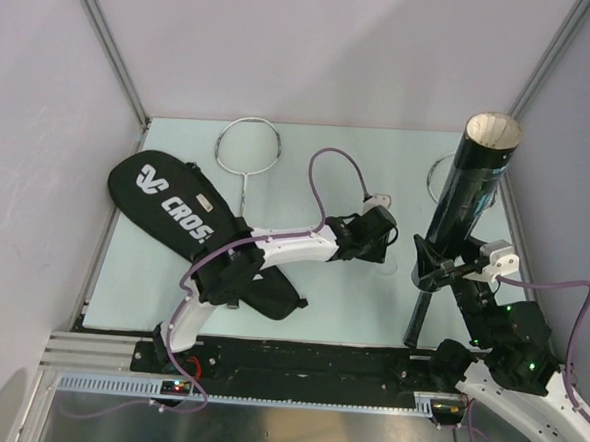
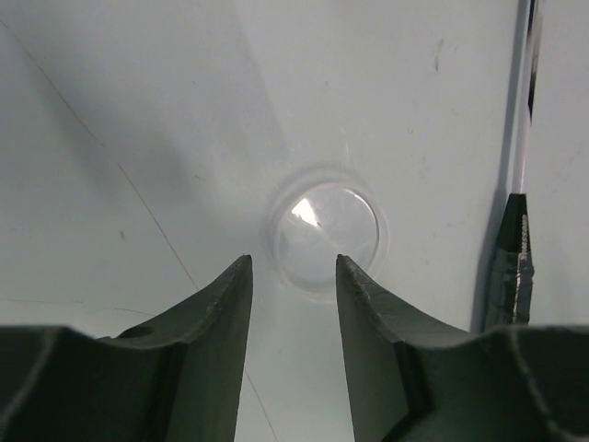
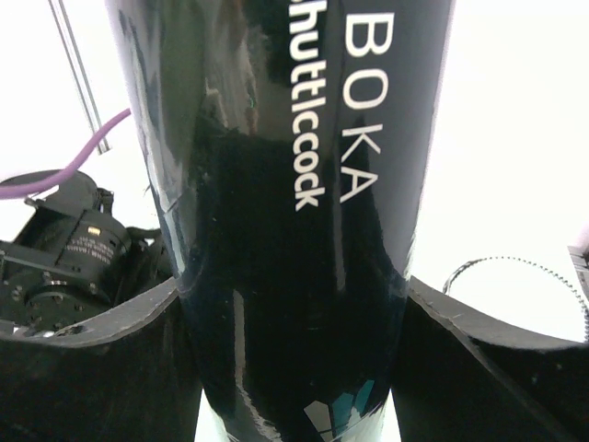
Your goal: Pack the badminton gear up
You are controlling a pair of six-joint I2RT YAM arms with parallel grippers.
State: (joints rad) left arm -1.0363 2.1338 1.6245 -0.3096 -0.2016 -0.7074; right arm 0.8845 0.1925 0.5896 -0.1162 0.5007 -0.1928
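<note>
My right gripper (image 1: 434, 270) is shut on the long black tube (image 1: 469, 192), which it holds upright with its open mouth at the top; white lettering shows on the tube (image 3: 304, 184) between the jaws of the right gripper (image 3: 293, 295). My left gripper (image 1: 378, 248) points down at the table; in the left wrist view the left gripper (image 2: 293, 262) is open. Just ahead of its tips a clear round lid (image 2: 324, 232) lies flat. One racket (image 1: 247, 146) lies at the back next to the black racket bag (image 1: 166, 208). A second racket (image 2: 513, 258) lies to the right.
The second racket's head (image 1: 438, 180) is partly hidden behind the tube, and its black handle (image 1: 416, 319) reaches toward the table's front edge. The left arm (image 1: 273, 245) lies across the lower end of the bag. Grey walls enclose the table on three sides.
</note>
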